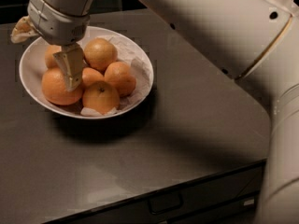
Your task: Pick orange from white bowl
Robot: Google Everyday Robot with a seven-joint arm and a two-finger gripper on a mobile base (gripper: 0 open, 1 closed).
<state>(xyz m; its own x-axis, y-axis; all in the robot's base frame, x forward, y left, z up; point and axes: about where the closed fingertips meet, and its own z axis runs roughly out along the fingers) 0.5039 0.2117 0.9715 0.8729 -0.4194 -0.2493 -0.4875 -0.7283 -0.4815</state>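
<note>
Camera view: the gripper (43,62) hangs over the left side of the white bowl (29,64) on a dark table (187,143), its fingers spread wide and holding nothing. One finger (70,69) dips among the fruit, just beside the orange (58,87), which lies at the bowl's front left.

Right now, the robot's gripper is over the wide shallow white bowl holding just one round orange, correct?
No: the camera view shows several oranges in the wide white paper-lined bowl, not one. The gripper is over it, beside the largest orange.
</note>
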